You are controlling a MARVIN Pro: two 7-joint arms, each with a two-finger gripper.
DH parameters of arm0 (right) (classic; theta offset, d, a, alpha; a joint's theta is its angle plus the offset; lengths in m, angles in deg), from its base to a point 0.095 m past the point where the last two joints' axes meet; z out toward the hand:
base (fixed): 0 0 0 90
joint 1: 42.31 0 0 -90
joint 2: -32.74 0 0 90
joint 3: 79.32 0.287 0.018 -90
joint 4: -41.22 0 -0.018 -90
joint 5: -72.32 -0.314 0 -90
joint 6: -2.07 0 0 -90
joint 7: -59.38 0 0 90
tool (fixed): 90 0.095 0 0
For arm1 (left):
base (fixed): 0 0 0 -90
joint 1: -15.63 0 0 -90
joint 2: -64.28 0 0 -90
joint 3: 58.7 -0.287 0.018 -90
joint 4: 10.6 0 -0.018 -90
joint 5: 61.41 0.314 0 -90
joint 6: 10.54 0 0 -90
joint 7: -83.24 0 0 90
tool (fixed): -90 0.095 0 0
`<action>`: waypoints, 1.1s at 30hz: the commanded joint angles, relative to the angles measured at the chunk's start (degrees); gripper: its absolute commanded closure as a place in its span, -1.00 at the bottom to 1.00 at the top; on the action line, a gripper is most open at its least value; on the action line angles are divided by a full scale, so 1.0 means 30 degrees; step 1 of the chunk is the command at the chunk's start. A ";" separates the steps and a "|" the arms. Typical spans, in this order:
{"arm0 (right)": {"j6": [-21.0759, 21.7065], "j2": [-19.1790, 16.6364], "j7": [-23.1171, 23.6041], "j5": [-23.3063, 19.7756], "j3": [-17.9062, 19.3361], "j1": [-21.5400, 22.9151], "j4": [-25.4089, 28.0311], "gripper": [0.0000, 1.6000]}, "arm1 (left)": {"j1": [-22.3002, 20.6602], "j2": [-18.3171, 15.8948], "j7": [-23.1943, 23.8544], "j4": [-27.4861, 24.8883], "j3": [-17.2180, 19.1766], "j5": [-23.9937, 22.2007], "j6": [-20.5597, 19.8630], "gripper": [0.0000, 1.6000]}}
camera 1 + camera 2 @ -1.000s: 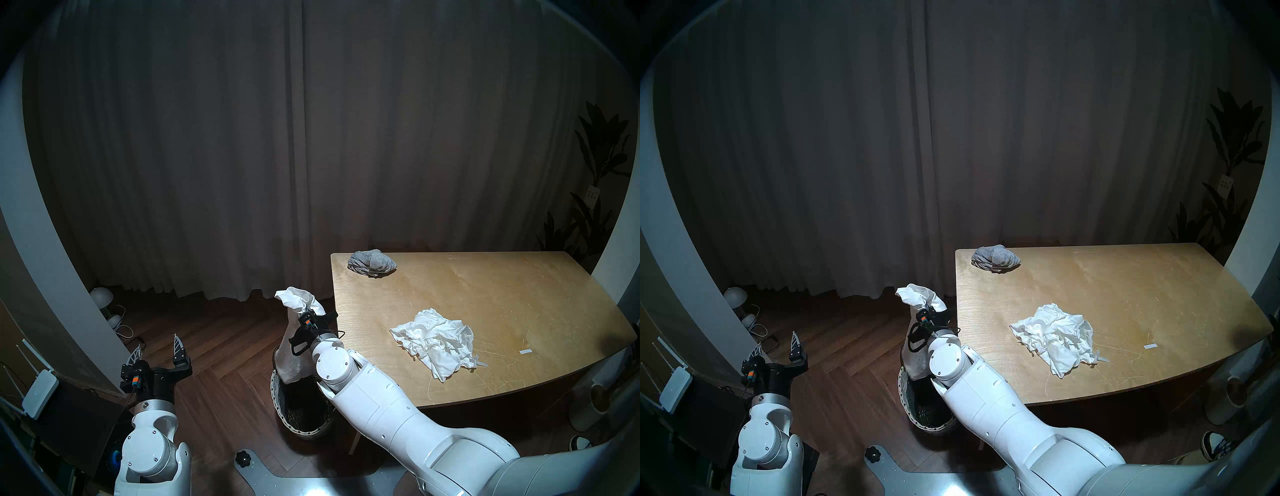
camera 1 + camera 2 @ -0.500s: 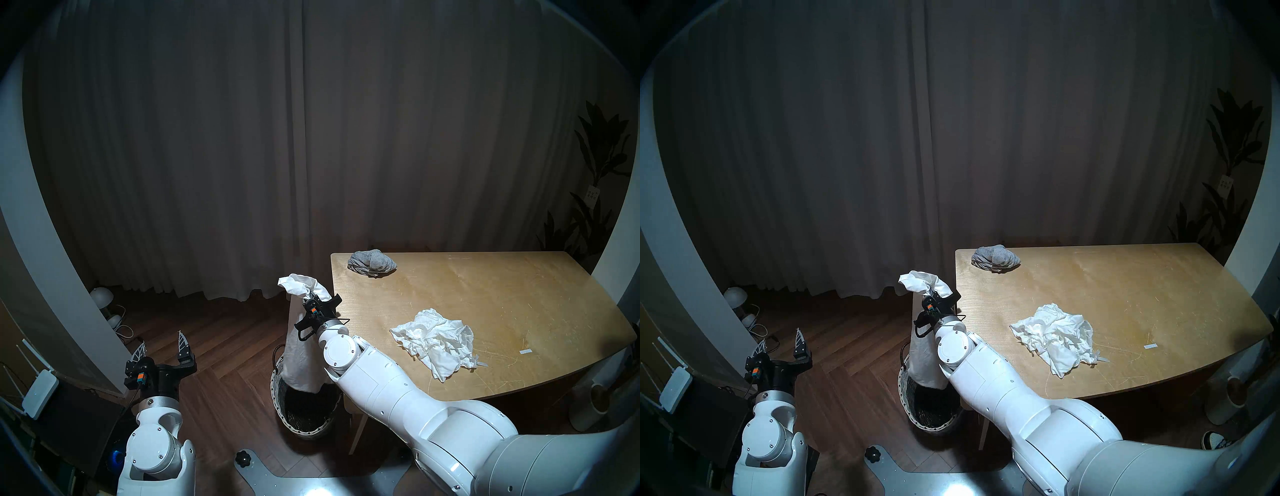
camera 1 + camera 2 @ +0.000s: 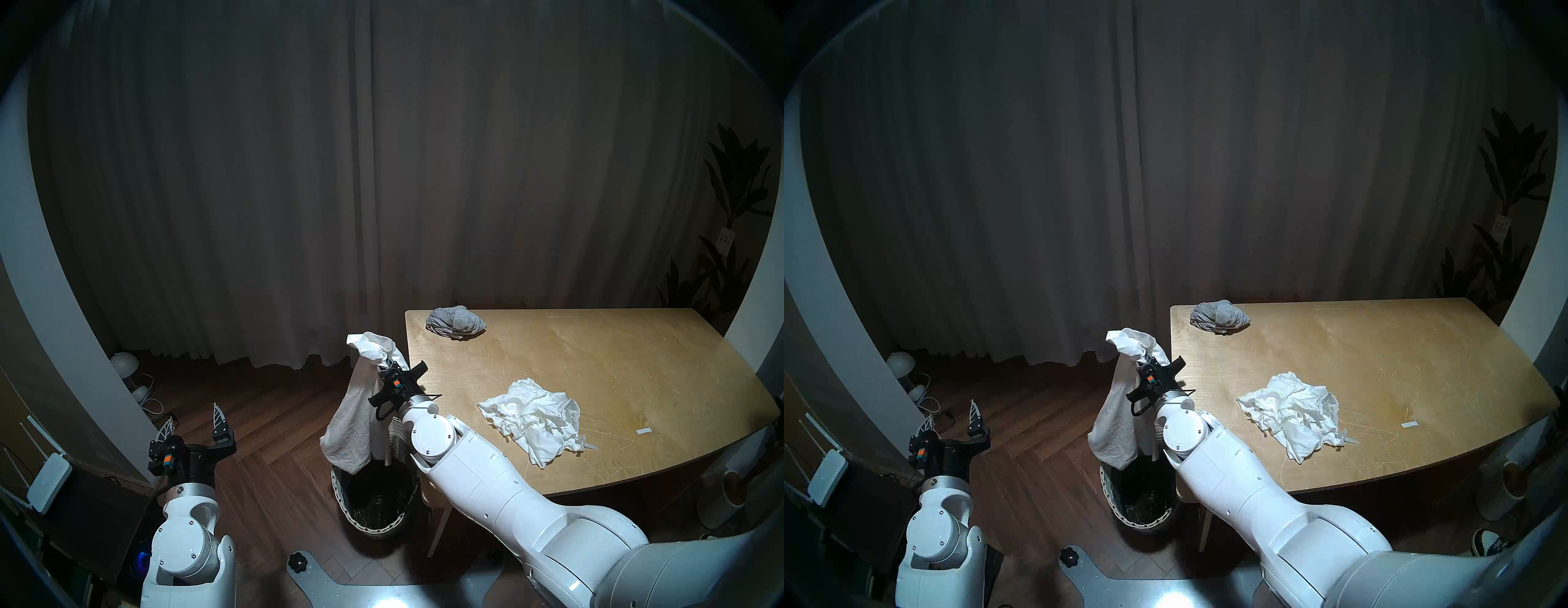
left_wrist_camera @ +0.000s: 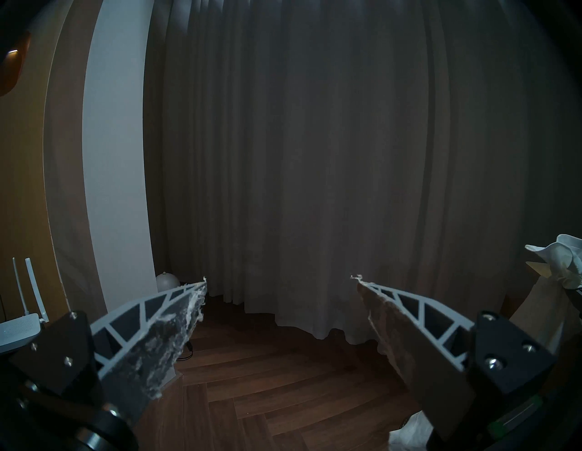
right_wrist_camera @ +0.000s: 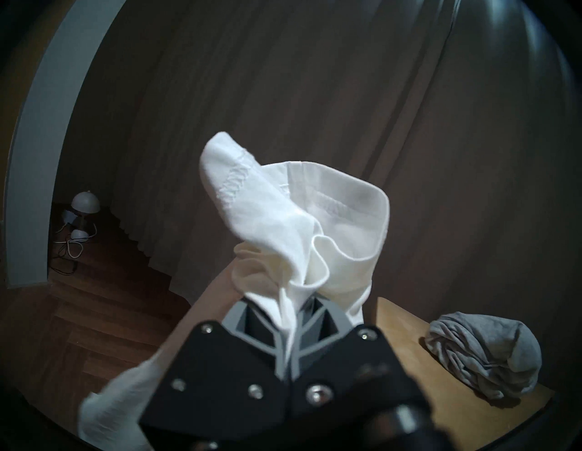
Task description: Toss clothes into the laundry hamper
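A white garment (image 3: 358,407) is hanging from the right gripper (image 3: 388,363), its upper end bunching up above the fingers and its long body drooping down toward the open mouth of the wicker laundry hamper (image 3: 373,496). The lowest fold of the cloth is dangling just over the hamper's far rim, leaning a little to the left of it; whether it is touching the rim cannot be told. In the right wrist view the right gripper (image 5: 291,318) is clamping tight on a pinched fold of the white garment (image 5: 293,226), the jaws pressing together with only cloth between them.

The hamper is standing on the wooden floor (image 3: 263,429), just beside the near left corner of the tabletop (image 3: 636,382), its dark weave showing inside.

On the tabletop a second white garment (image 3: 534,418) is lying crumpled near the middle, well apart from the gripper. A grey knit garment (image 3: 456,322) is sitting balled up at the far left corner of the tabletop, and it is showing in the right wrist view too (image 5: 485,352).

The left gripper (image 3: 195,418) is hovering over the floor to the left of the hamper, well apart from it, its jaws spreading wide with nothing between them. In the left wrist view its fingers (image 4: 170,327) are framing only the floor and the dark curtain (image 4: 315,157).
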 commanded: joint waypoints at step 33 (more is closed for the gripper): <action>0.2342 -0.0645 0.1924 0.1217 -0.1700 -0.1755 0.5532 1.00 | -0.0017 -0.0234 0.0773 0.0213 0.0366 -0.0975 0.0456 -1.00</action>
